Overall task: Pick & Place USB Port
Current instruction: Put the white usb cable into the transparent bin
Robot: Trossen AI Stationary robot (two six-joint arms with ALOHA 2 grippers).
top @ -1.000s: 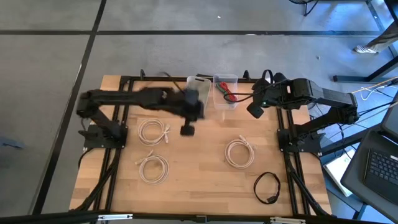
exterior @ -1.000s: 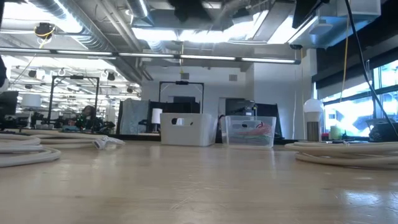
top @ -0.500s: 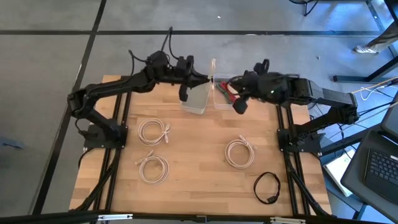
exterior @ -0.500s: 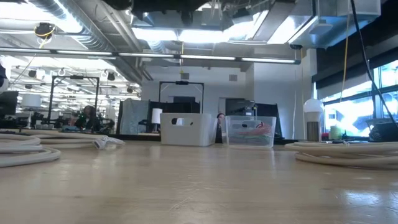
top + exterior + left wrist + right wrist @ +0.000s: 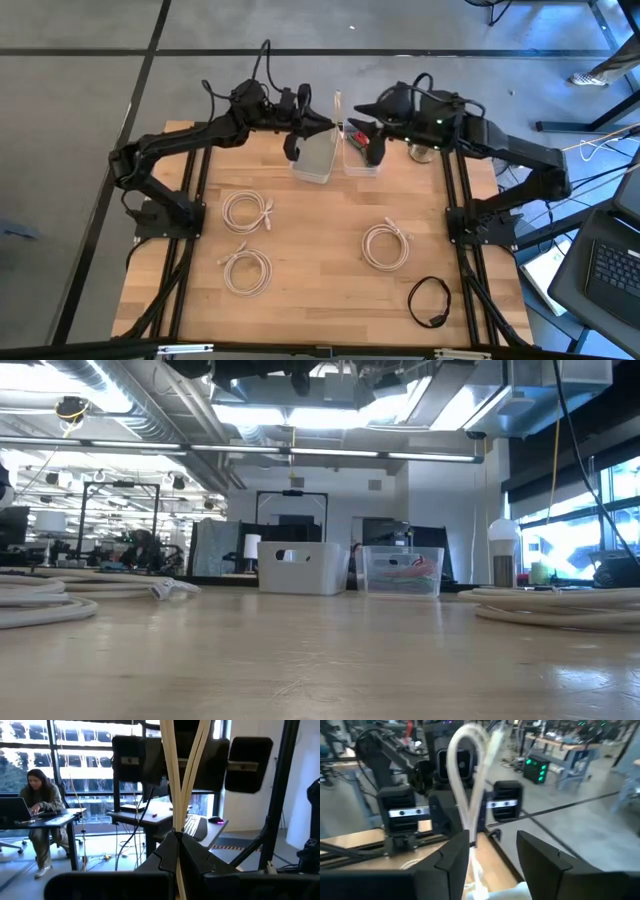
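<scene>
A white cable point(image 5: 337, 104) stands up as a narrow loop point(image 5: 468, 765) over the gap between the white bin point(image 5: 312, 160) and the clear bin point(image 5: 362, 160) at the table's far edge. My left gripper point(image 5: 327, 126) reaches in level from the table's left and is shut on the cable point(image 5: 178, 795). My right gripper point(image 5: 356, 128) faces it from the right, over the clear bin, fingers open point(image 5: 492, 847). The cable runs down close beside one of its fingers point(image 5: 454, 857); whether they touch, I cannot tell. My left gripper pinches two strands of the white cable together point(image 5: 177, 829) between its two fingertips. The fingers lie about level and come from the table's left. Above the hold the strands rise upright into the loop, clear of the table; what hangs below the fingers is hidden.
Three white cable coils point(image 5: 247, 212) point(image 5: 247, 271) point(image 5: 385, 246) and a black one point(image 5: 428, 301) lie on the wooden table. The clear bin point(image 5: 402, 572) holds red items. The arms' black frames run along both sides. A person sits at a desk in the room beyond.
My left gripper has swung from above the table's middle toward the far edge, to the white bin, and tipped up to level. My right gripper has gone toward the table's left, risen and tipped up toward level. The cable now stands upright between them.
</scene>
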